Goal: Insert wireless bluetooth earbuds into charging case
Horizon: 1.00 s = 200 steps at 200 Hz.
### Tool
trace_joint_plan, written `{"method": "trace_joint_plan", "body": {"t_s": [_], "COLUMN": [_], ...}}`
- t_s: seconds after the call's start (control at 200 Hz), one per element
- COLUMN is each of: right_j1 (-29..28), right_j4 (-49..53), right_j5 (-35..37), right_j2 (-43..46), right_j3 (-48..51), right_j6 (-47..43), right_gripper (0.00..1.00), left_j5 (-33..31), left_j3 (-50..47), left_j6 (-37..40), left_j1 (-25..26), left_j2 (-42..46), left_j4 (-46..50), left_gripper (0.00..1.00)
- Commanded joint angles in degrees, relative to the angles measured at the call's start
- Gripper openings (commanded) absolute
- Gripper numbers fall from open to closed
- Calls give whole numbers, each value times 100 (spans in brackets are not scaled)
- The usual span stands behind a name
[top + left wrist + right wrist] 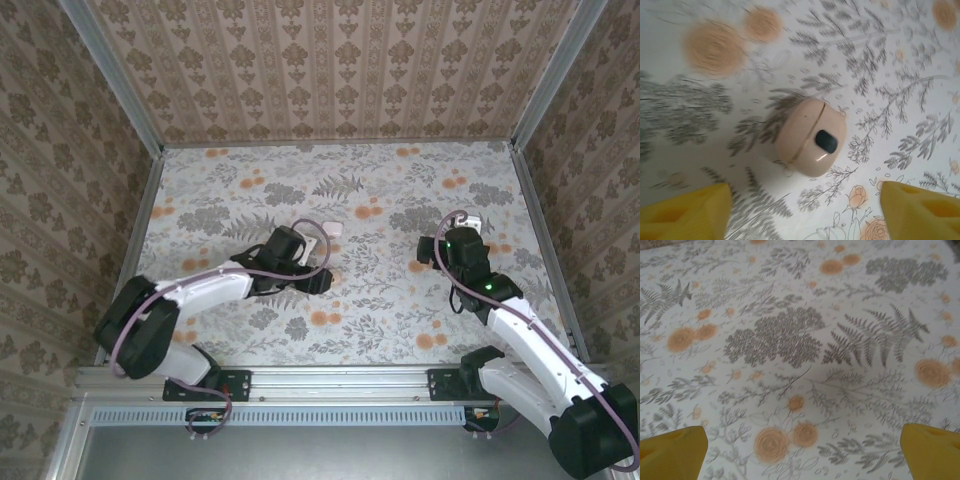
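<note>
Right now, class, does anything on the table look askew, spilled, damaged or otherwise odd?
Nothing stands out. The charging case lies closed on the table, its seam shut, apart from the open left gripper. No spill or damage shows.

1 case (810, 137); 2 tools: L (802, 212), R (805, 452)

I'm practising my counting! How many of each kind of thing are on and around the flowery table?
charging case: 1, lid shut
robot arms: 2, the left arm and the right arm
claws: 2, the left claw and the right claw, both open
Total: 5
</note>
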<state>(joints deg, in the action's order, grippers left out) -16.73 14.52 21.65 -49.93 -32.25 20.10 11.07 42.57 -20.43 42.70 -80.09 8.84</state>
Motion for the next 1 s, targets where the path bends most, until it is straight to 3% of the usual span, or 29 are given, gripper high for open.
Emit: {"method": "trace_joint_plan", "body": {"t_s": [0.0, 0.055, 0.23, 0.51, 0.54, 0.765, 0.995], "right_j1": [46, 57, 157, 467, 499, 788, 998], "right_j4": [-783, -1011, -1948, -3292, -3422, -4693, -5678], "right_j5": [563, 666, 874, 600, 521, 205, -94], "right_j2": [28, -11, -204, -788, -879, -1669, -2346], "right_j3": [216, 299, 667, 971, 983, 1198, 1317], "right_j6": [-542, -722, -1257, -1637, -1724, -1879, -1710], "right_gripper": [100, 100, 100, 100, 100, 100, 100], "left_j5": [-739, -867, -1334, -3272, -3392, -2894, -2430], "left_j3": [329, 364, 124, -1455, -1599, -2198, -2666], "left_j6": [701, 881, 1596, 3244, 3247, 2583, 2645], "left_j1": [-260, -467, -1202, -1624, -1873, -2881, -3322], "left_j2": [578, 849, 1656, 2501, 2463, 1814, 1390], "left_j4": [924, 1090, 855, -1657, -1903, -3082, -4456], "left_gripper": [89, 99, 100, 100, 100, 100, 100]}}
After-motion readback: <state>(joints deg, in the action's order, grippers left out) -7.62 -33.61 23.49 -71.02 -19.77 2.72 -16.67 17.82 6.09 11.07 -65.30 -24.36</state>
